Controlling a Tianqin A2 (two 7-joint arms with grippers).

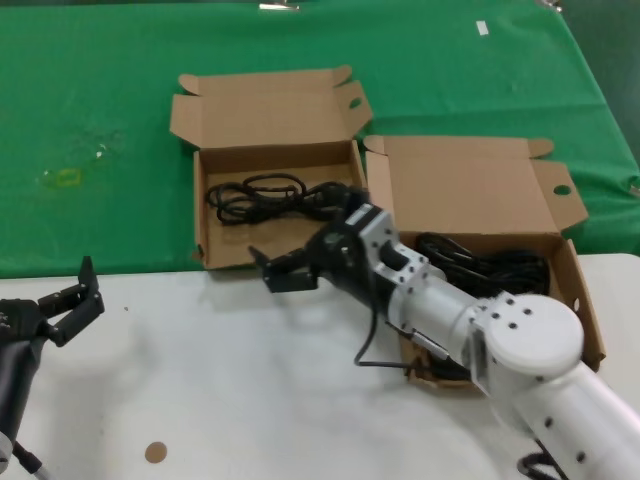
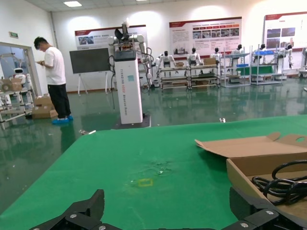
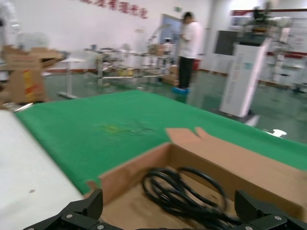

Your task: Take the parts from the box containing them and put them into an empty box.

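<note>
Cord transfer between two boxes.
Right end effector (image 1: 283, 272) gaped wide and empty, one cord (image 1: 262, 196) just beyond it inside the source box (image 1: 270, 120), apparently still to be picked up.

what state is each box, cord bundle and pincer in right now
left box: lid open, one cord bundle inside
right box: lid open, cords inside
right pincer: open, empty, at the left box's front wall
left pincer: open, empty, over the white table
</note>
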